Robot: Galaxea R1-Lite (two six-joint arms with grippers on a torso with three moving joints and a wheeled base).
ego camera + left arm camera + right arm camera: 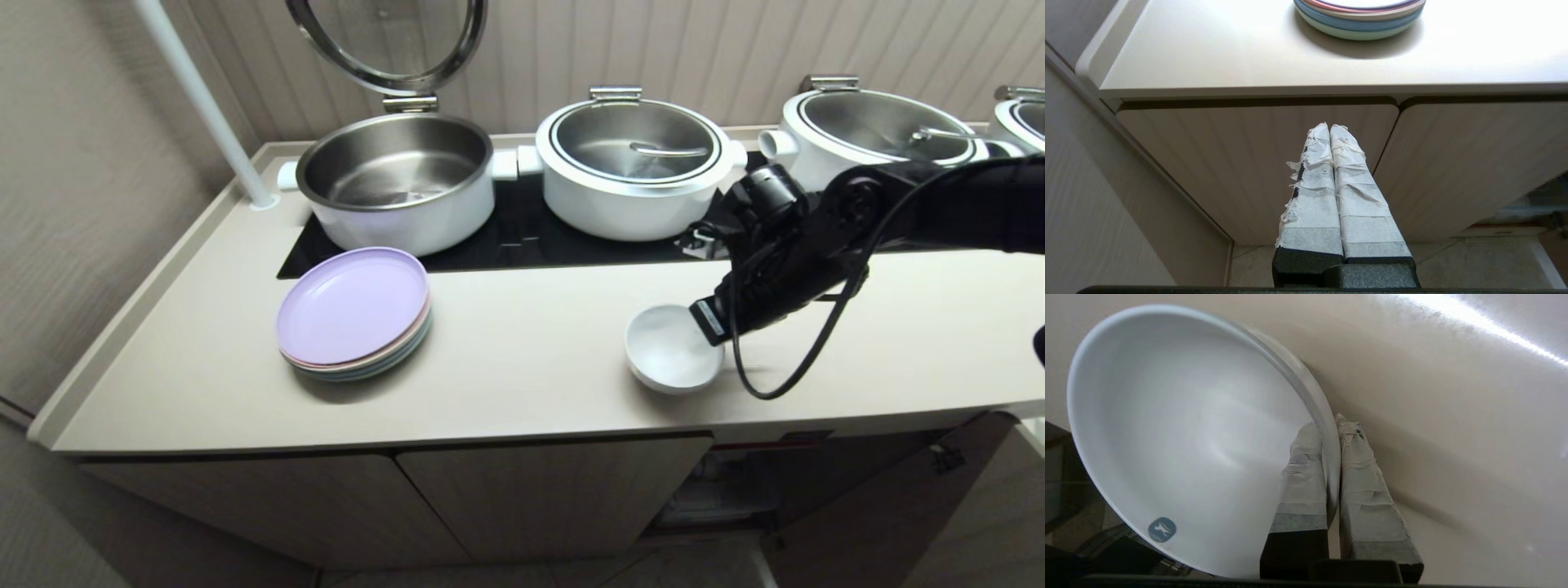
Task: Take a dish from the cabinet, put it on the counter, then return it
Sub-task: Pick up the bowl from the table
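The small, deep, round white ceramic dish (671, 347) sits on the long cream-beige counter (522, 359), near the front edge and well to the right of the stack of flat pastel plates (353, 314). The right pincer (1331, 457) is clamped narrow on the dish's rim, one taped finger (1302, 473) inside the bowl and the other against the outer wall. By my reading this is the pick-up for the return to the low beige fluted cabinet (555, 498).

To do it well, the grip should stay firm, since a rim pinch on glazed ceramic could slip or let the bowl swing. A straight lift off the counter before any sideways travel would keep the base from dragging. The dish must also clear the counter's front lip before it goes down to the open compartment below and right of it.

The left pincer (1331, 163), fingers pressed together and holding nothing, hangs parked in front of the closed doors, below the plates.

Behind the dish, white pots (633, 180) stand on black glass cooktop panels (522, 237); a ribbed wall rises beyond.
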